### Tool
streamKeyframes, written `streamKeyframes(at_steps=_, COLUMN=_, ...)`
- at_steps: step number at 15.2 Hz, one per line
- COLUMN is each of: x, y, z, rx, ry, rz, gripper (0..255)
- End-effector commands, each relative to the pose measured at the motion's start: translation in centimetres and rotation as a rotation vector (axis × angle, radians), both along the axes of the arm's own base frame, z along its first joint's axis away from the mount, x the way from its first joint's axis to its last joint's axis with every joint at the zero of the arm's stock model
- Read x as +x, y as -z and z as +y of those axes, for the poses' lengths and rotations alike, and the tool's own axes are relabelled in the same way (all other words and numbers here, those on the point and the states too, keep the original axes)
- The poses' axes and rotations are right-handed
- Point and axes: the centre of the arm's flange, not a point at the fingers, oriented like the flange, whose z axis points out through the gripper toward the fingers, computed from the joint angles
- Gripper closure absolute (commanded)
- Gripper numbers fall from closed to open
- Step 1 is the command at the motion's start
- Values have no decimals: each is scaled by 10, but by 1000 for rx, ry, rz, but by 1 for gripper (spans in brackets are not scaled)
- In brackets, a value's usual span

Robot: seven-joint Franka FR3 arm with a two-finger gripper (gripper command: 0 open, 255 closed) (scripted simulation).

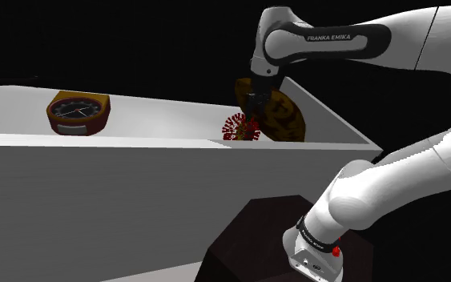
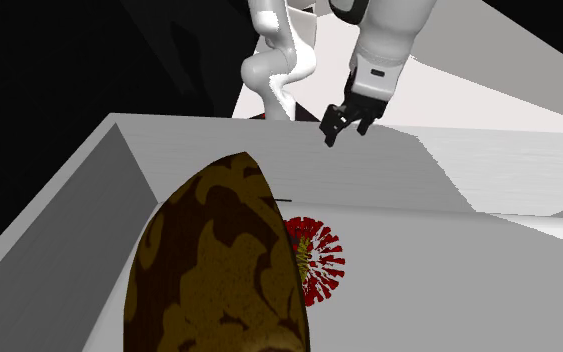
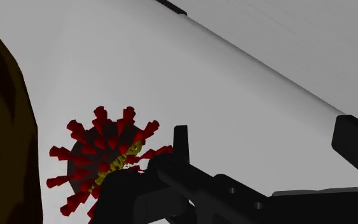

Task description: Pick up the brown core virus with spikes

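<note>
Just right of centre in the shoulder view, the red-spiked virus [image 1: 242, 128] lies on the white desk [image 1: 159, 120] close beside a brown patterned oval object [image 1: 283, 116], and since the tool [image 3: 268, 133], spread wide and empty, has it off to one side rather than between its jaws, closing now would likely knock it away.

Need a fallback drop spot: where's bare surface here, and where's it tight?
Widest bare stretch: white surface between the round dial and the spiked virus. Also bare beyond the dial, toward the shoulder view's left. Tight: virus sits right beside the brown patterned oval, open gripper close above.
</note>
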Motion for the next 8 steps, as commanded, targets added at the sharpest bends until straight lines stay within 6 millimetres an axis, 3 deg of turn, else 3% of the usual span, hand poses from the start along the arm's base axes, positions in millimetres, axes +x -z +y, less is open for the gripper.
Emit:
streamKeyframes(at_steps=1, x=19, y=12, z=-14, rx=-17, ry=0, rz=4, gripper=0)
streamKeyframes(at_steps=8, x=80, y=57, z=-61, rx=-74, ry=0, rz=20, gripper=0)
